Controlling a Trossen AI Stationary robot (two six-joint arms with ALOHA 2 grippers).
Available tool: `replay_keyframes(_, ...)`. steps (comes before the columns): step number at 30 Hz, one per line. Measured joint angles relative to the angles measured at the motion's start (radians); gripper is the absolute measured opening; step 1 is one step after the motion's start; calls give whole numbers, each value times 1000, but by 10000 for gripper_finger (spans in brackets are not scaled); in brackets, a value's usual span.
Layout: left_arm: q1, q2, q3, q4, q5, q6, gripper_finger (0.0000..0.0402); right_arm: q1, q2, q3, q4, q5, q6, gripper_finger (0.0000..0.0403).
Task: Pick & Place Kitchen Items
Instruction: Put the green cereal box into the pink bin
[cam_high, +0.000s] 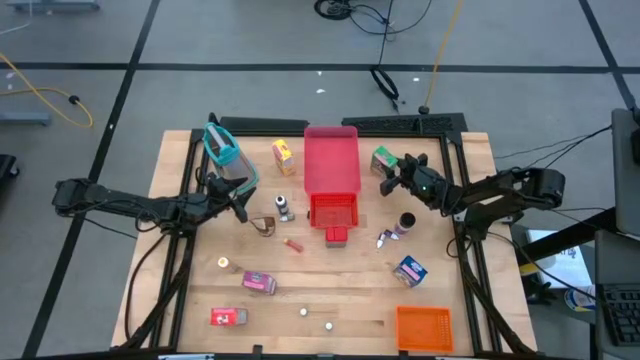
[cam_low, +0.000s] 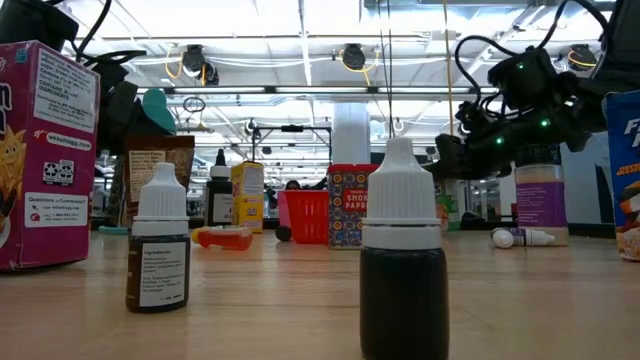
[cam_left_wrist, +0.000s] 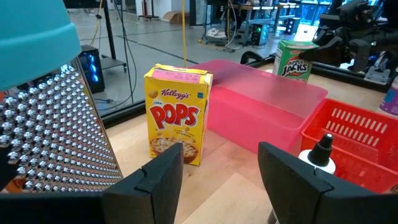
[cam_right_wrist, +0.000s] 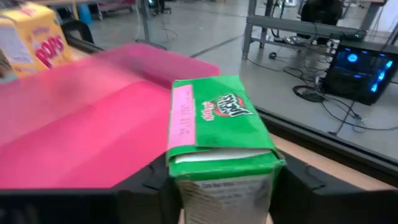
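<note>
A green cereal carton (cam_right_wrist: 217, 134) stands beside the right edge of the pink tray (cam_high: 332, 155), and my right gripper (cam_right_wrist: 224, 190) is shut on it; in the high view the carton (cam_high: 382, 159) and gripper (cam_high: 390, 173) are right of centre. My left gripper (cam_left_wrist: 221, 180) is open and touches nothing. It hovers left of centre (cam_high: 239, 206), next to a metal grater with a teal handle (cam_left_wrist: 50, 137). A yellow carton (cam_left_wrist: 177, 112) stands ahead of it. A small dropper bottle (cam_high: 284, 207), blue (cam_high: 410, 270), pink (cam_high: 258, 283) and red (cam_high: 228, 317) cartons sit on the table. My right gripper pinches the green carton between its two fingers, one finger (cam_right_wrist: 152, 183) against each broad face, low on the carton's body (cam_right_wrist: 186, 186). The fingers come from the table's right, slanting down. The carton is upright; its base is hidden, so I cannot tell whether it is lifted.
A red basket (cam_high: 333, 210) adjoins the pink tray's near end. An orange bin (cam_high: 423, 327) sits at the near right corner. Two dropper bottles (cam_low: 402, 260) stand close to the low camera. Their white caps show near the front edge.
</note>
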Motion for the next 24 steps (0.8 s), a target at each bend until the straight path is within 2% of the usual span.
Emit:
replay_keyframes(4, 0, 0, 0, 0, 0, -1, 209, 0, -8, 0, 17, -2, 0, 106)
replay_keyframes(7, 0, 0, 0, 0, 0, -1, 209, 0, -31, 0, 31, -25, 0, 86)
replay_keyframes(12, 0, 0, 0, 4, -2, -1, 209, 0, -103, 28, 6, -75, -28, 82)
replay_keyframes(20, 0, 0, 0, 32, -3, 1, 209, -13, -144, 263, -285, -84, -121, 83)
replay_keyframes(24, 0, 0, 0, 50, -3, 2, 209, -73, -144, 350, -326, -251, -120, 83)
